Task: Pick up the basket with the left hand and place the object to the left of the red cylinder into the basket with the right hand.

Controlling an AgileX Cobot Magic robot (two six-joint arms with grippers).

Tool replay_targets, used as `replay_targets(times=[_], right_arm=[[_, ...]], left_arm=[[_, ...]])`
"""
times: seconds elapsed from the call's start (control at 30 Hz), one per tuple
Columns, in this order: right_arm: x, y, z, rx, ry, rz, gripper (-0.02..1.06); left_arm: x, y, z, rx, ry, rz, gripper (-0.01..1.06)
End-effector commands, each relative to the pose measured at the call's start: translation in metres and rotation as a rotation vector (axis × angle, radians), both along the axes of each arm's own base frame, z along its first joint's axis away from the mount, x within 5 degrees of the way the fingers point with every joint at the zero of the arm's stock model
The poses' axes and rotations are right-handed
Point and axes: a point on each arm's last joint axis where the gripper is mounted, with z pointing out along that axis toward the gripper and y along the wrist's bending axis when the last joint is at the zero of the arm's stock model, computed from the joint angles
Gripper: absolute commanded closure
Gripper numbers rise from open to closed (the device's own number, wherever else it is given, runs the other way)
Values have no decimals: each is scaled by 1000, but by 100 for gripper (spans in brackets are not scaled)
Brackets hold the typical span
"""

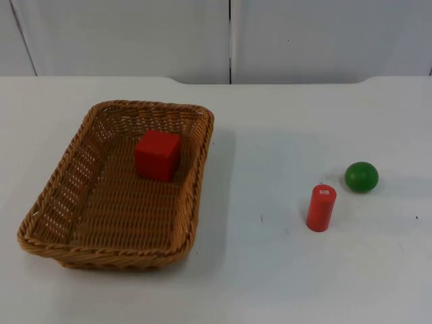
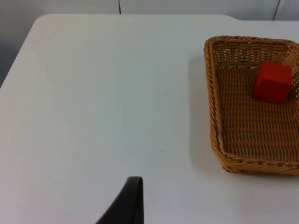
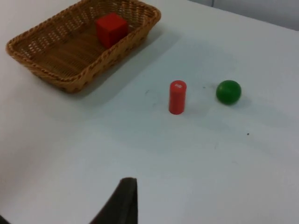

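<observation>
Black fingertips are all I see of my left gripper (image 2: pixel 128 203) and right gripper (image 3: pixel 122 201), so I cannot tell how they stand; the left waits and the right moves, both holding nothing. The wicker basket (image 1: pixel 64 202) sits on the white surface (image 1: pixel 270 270) with the red cube (image 1: pixel 157 154) already inside, left of the red cylinder (image 1: pixel 321 208) and green ball (image 1: pixel 361 177). I judge the task done.

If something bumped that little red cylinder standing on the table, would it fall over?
Probably. The red cylinder stands upright, taller than wide, so a nudge near its top would likely tip it. Once lying down, its round side would probably roll on the smooth white table, maybe toward the green ball.
</observation>
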Motion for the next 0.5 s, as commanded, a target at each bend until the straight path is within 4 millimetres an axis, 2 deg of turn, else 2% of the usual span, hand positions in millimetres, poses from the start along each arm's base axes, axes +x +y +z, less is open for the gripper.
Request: replay_targets(times=[0.0, 0.47], right_arm=[[0, 0, 1, -1, -16, -44, -1], [-1, 1, 1, 0, -15, -197, -1]], left_arm=[[0, -1, -2, -14, 4, -4, 0], [0, 0, -2, -12, 4, -3, 0]])
